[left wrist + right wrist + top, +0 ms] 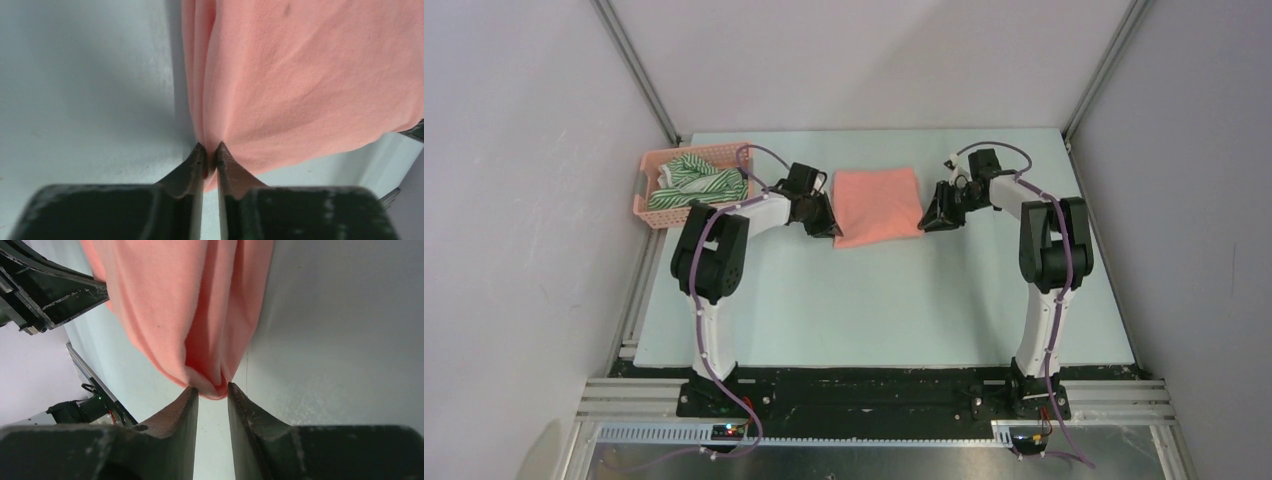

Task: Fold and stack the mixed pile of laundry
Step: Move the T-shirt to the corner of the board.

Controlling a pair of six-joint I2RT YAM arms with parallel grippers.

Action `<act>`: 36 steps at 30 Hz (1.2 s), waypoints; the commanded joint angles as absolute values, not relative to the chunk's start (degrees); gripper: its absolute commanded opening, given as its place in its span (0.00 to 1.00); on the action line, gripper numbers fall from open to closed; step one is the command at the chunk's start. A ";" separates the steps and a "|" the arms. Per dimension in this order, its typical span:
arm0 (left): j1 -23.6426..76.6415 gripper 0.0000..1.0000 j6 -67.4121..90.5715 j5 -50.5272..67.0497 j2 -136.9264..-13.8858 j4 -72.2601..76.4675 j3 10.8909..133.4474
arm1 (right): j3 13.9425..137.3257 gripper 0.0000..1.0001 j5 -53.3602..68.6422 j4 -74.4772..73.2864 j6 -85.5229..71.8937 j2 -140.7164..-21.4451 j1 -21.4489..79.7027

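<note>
salmon-pink shirt [879,205]: folded flat on bench [874,310], upper centre of top view | left claw [210,147]: clenched on its left edge | right claw [212,389]: looks clamped on right edge, contact unclear | handling: likely light, limp, layers slide, so pinch all layers at edges

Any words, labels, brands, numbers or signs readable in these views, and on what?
None readable.
Shirt, striped garment, basket, table: no print or label shows.
Boards at the arm bases: too small to tell whether they carry any marking.
</note>
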State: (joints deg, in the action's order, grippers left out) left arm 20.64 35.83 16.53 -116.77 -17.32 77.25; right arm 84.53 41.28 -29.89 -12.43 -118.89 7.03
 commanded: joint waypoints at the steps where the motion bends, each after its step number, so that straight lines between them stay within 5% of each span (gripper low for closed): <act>1: 21.27 0.06 34.74 15.52 -115.85 -17.67 75.92 | 83.34 0.29 43.89 -26.23 -12.95 -119.89 6.99; 4: 21.28 0.00 34.95 14.97 -114.88 -17.58 75.26 | 82.07 0.02 43.91 -25.00 -14.00 -119.75 6.15; 5: 21.28 0.00 35.01 14.71 -114.66 -17.58 75.00 | 80.90 0.00 43.78 -24.09 -14.25 -119.17 5.80; 25: 23.50 0.06 37.91 10.36 -102.67 -17.60 62.71 | 63.10 0.00 31.98 -21.70 -19.85 -106.47 5.97; 30: 24.31 0.29 40.17 9.43 -95.89 -17.73 60.61 | 60.19 0.26 30.81 -23.95 -20.84 -100.02 6.19; 36: 24.29 0.37 40.92 7.57 -92.97 -17.82 67.93 | 64.24 0.31 33.46 -24.96 -22.69 -94.06 6.76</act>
